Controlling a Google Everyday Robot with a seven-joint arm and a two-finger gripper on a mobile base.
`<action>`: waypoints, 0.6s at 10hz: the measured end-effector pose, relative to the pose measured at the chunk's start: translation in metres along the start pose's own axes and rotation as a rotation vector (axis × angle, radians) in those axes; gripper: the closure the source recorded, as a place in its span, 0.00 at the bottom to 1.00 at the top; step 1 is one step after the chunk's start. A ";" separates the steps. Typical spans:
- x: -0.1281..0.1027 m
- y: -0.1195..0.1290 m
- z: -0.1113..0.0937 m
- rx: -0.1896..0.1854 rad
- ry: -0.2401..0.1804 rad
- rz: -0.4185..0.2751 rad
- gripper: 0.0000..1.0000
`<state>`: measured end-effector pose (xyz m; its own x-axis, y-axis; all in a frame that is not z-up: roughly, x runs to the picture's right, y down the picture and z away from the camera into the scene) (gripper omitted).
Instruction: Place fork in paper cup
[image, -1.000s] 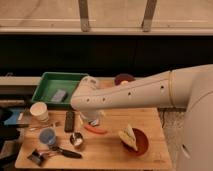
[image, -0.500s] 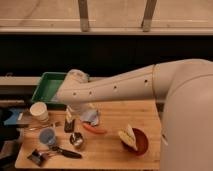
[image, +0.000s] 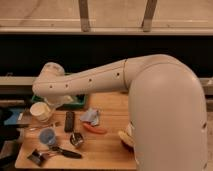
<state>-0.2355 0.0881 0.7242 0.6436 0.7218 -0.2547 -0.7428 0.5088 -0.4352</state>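
Arm stretched leftward — gripper (image: 56, 101) spread wide, near paper cup (image: 40, 111)

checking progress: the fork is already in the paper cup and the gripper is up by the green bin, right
No. The camera view shows the fork lying on the table just in front of the paper cup, not in it. The gripper is up by the green bin.

Arm (image: 85, 82) perhaps overhanging paper cup (image: 40, 111)
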 end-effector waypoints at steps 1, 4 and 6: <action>-0.003 0.004 0.000 -0.009 -0.006 -0.012 0.20; -0.002 0.004 0.001 -0.009 -0.004 -0.011 0.20; 0.001 0.004 0.006 -0.009 0.016 -0.004 0.20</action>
<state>-0.2389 0.0929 0.7274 0.6495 0.7122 -0.2664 -0.7385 0.5076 -0.4437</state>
